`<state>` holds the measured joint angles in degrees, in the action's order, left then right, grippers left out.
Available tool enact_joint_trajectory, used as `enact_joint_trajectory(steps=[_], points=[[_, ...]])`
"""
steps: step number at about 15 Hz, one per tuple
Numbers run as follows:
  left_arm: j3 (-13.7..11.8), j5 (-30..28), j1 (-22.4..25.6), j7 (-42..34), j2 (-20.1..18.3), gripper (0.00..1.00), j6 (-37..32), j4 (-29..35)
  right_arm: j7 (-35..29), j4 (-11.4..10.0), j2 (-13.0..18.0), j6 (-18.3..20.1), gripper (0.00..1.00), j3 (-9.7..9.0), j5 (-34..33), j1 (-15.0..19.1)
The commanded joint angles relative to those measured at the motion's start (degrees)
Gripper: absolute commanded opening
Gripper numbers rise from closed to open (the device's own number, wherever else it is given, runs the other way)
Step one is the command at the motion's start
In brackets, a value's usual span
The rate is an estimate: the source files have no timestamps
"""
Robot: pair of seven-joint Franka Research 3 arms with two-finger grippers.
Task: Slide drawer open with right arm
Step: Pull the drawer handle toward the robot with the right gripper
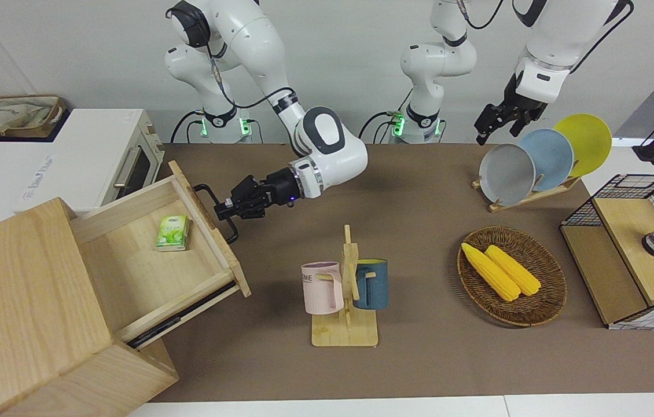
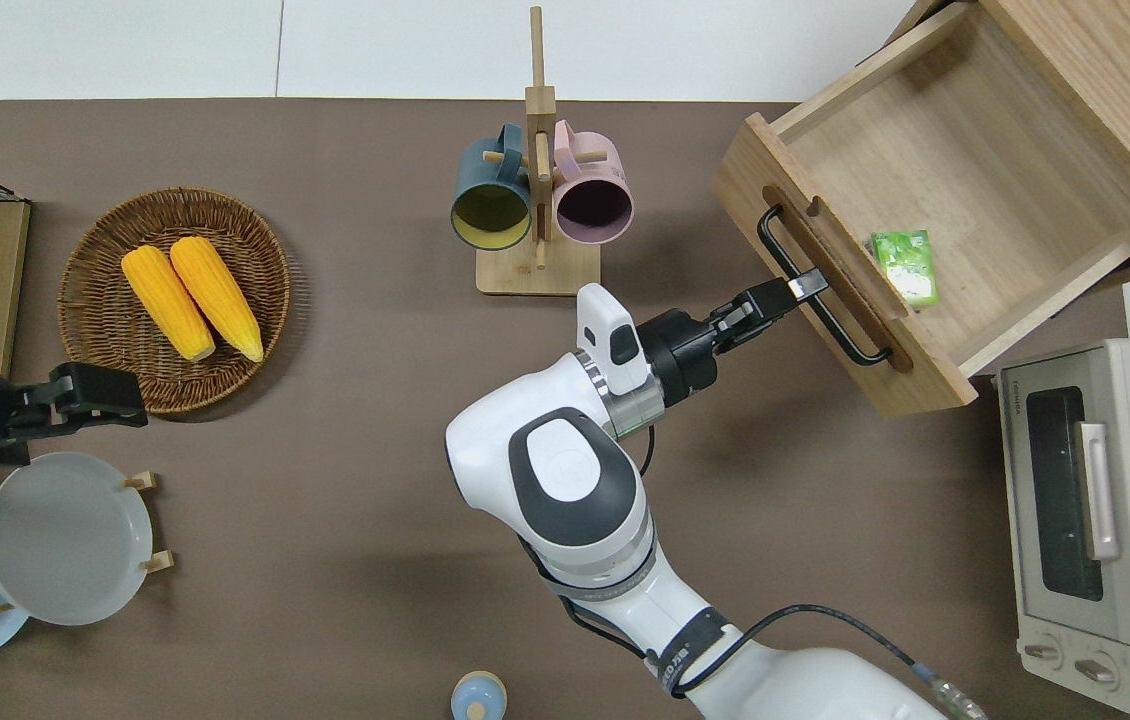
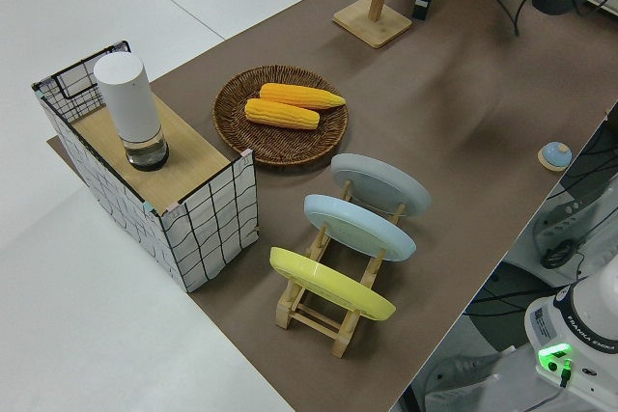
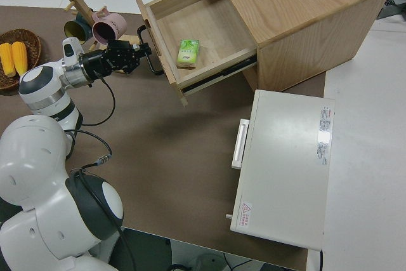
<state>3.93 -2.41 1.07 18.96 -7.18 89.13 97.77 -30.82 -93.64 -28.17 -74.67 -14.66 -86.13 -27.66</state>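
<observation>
Both arms are glossy white with rounded, jointed segments — the right arm (image 2: 565, 490) carries dark grey oval caps on its joints and a black band on its forearm. A black cable (image 2: 825, 615) loops along it. Its black wrist has a small blue light (image 1: 291, 198). The bases glow green (image 1: 399, 123) — the left arm (image 1: 547, 52) also trails black cables.
</observation>
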Motion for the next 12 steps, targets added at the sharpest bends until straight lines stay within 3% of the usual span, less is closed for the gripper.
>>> enact_joint_trajectory(steps=[1,6,9,10,11,12], points=[[-0.24,-0.05,-0.01,-0.42,-0.46,0.99,-0.97,-0.21,2.17,2.85,-0.31,2.60,0.000,0.07,0.26,-2.05],[-0.24,-0.05,-0.01,-0.42,-0.46,0.99,-0.89,-0.21,2.17,3.20,-0.66,3.04,0.002,0.07,0.26,-2.57],[-0.24,-0.05,-0.01,-0.42,-0.46,0.99,-0.97,-0.21,1.99,3.20,-1.01,3.04,0.148,0.07,0.26,-2.75],[-0.24,-0.05,-0.01,-0.42,-0.46,0.99,-0.89,-0.21,1.90,3.20,-1.01,3.04,0.416,0.07,0.26,-2.75],[-0.24,-0.05,-0.01,-0.42,-0.46,0.99,-0.97,-0.21,1.64,3.20,-1.01,2.95,0.804,0.07,0.17,-2.75],[-0.24,-0.05,-0.01,-0.42,-0.46,0.99,-0.89,-0.21,1.29,3.20,-0.93,2.87,0.986,0.16,0.17,-2.66]])
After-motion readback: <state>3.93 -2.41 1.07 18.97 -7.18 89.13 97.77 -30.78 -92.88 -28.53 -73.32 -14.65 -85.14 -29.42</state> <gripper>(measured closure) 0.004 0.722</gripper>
